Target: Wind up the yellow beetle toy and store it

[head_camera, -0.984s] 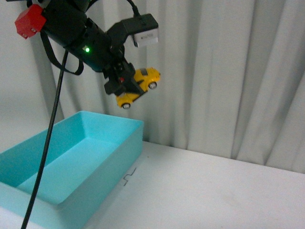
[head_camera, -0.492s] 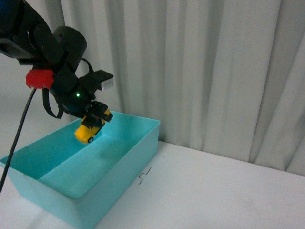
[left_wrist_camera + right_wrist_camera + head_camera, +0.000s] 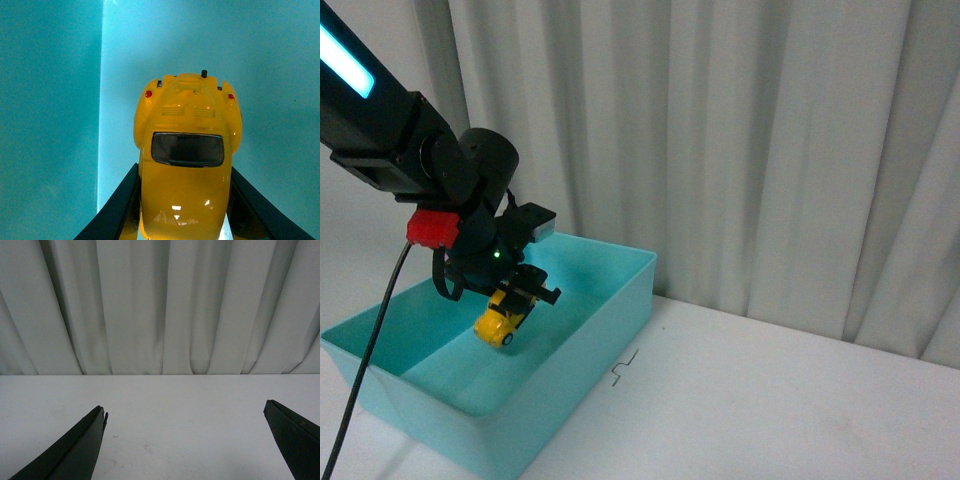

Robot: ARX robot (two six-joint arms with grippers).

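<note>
My left gripper (image 3: pixel 517 304) is shut on the yellow beetle toy (image 3: pixel 500 320) and holds it nose-down inside the turquoise bin (image 3: pixel 610 310), just above the bin's floor. In the left wrist view the yellow beetle toy (image 3: pixel 186 165) sits between my two dark fingers (image 3: pixel 115 210), its rear window and red tail lights facing the camera, with the bin's floor (image 3: pixel 280 75) behind it. My right gripper (image 3: pixel 185 415) is open and empty above the white table (image 3: pixel 180 405); it does not show in the front view.
The turquoise bin stands at the left on the white table (image 3: pixel 790 400). A grey curtain (image 3: pixel 770 150) hangs along the back. A small dark squiggle mark (image 3: pixel 624 367) lies on the table beside the bin. A black cable (image 3: pixel 365 360) hangs from the left arm.
My left gripper has carried the toy down from above the bin's far rim into the bin. The front camera's view shifted between the first and second frames.
</note>
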